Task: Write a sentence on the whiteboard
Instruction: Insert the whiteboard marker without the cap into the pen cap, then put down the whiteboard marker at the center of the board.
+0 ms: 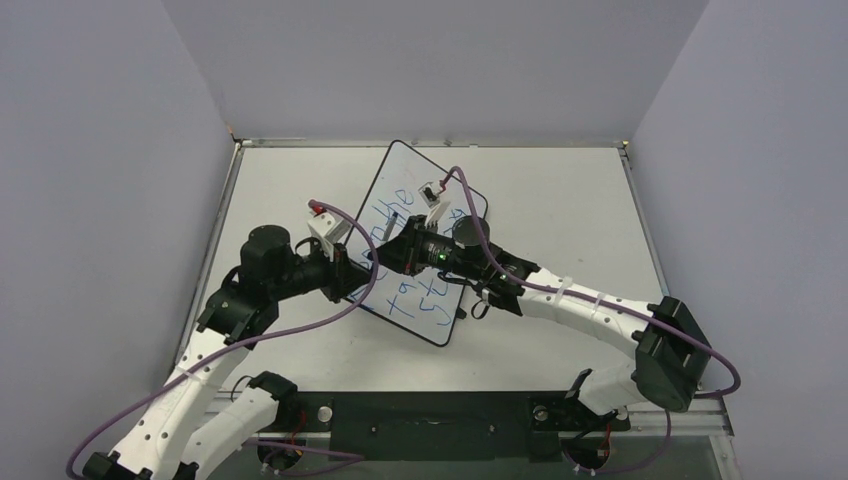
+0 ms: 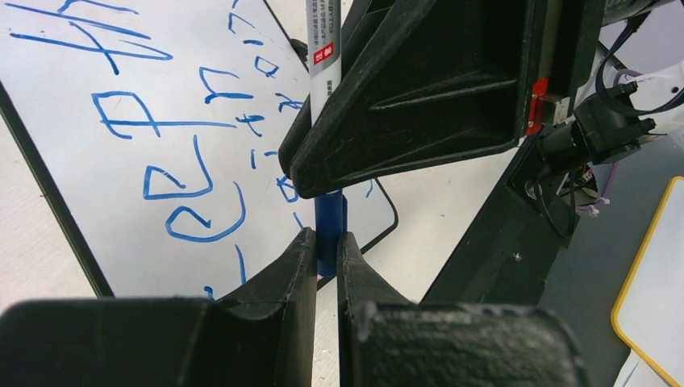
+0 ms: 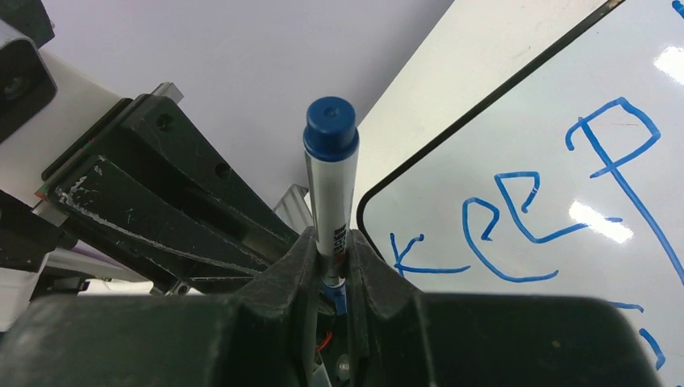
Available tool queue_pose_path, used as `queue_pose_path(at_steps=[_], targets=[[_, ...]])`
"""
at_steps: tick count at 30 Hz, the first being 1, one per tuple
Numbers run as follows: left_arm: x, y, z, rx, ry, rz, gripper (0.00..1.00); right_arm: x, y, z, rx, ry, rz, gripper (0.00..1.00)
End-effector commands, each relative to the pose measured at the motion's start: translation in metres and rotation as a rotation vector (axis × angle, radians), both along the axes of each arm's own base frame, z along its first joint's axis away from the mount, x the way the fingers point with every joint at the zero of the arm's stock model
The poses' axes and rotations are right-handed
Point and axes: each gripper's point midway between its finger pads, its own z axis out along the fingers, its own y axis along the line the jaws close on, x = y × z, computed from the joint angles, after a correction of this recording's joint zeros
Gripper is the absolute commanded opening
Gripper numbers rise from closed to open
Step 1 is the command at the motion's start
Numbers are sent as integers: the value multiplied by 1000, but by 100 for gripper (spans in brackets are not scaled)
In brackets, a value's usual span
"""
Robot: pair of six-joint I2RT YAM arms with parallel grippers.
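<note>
- I am holding the pen [image 3: 331, 185] with both grippers above the whiteboard [image 3: 524, 121], which is lying on the table [image 1: 570, 210].
- The right gripper [image 3: 332, 250] is pinching the white barrel.
- The left gripper [image 2: 325, 242] is pinching the blue end, which I am taking for the cap [image 2: 330, 218].
- The sentence [image 3: 516, 222] is sitting in slanted blue lines on the board.
- Judging this a cap step, I am keeping both grips in line along the pen and avoiding any twist or dip toward the writing.

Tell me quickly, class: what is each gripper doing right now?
Left gripper: closed on the blue marker cap.
Right gripper: closed on the marker pen, by its white barrel.
</note>
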Motion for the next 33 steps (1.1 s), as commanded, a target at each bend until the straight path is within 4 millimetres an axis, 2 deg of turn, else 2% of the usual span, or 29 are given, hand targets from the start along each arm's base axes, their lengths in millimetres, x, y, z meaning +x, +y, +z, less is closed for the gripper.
queue_pose_path(at_steps=[1, 4, 6, 9, 11, 13, 16, 19, 21, 22, 23, 24, 25, 26, 27, 33], targets=[[37, -2, 90, -164, -345, 85, 0, -88, 30, -21, -28, 130, 300, 0], [38, -1, 90, -168, -346, 88, 0, -84, 30, -21, -37, 125, 280, 0], [36, -2, 90, -171, -344, 78, 5, -78, 28, -21, -52, 114, 255, 0], [36, -3, 91, -172, -340, 74, 26, -67, 23, -20, -82, 101, 217, 0], [35, -2, 92, -174, -342, 74, 38, -58, 19, -17, -89, 95, 194, 0], [34, -2, 92, -174, -343, 75, 44, -47, 14, -16, -101, 89, 165, 0], [33, 0, 95, -178, -353, 81, 48, -31, 3, -13, -113, 82, 126, 0], [32, 1, 96, -180, -360, 86, 49, -11, -16, -14, -139, 77, 64, 0], [31, 1, 97, -183, -363, 86, 50, 10, -36, -20, -173, 79, -9, 0], [31, 1, 97, -183, -363, 85, 49, 14, -46, -28, -219, 83, -31, 0], [31, 1, 98, -184, -364, 85, 50, 29, -60, -32, -251, 79, -92, 0], [31, 1, 98, -183, -363, 83, 50, 31, -73, -42, -308, 81, -115, 0], [31, 1, 98, -182, -363, 83, 50, 46, -88, -47, -344, 79, -180, 0], [31, 1, 98, -180, -364, 80, 50, 48, -102, -57, -403, 87, -204, 0], [31, 1, 97, -176, -360, 81, 50, 59, -118, -63, -436, 94, -264, 0], [35, 6, 97, -162, -365, 114, 50, 77, -204, -104, -695, 151, -487, 0]])
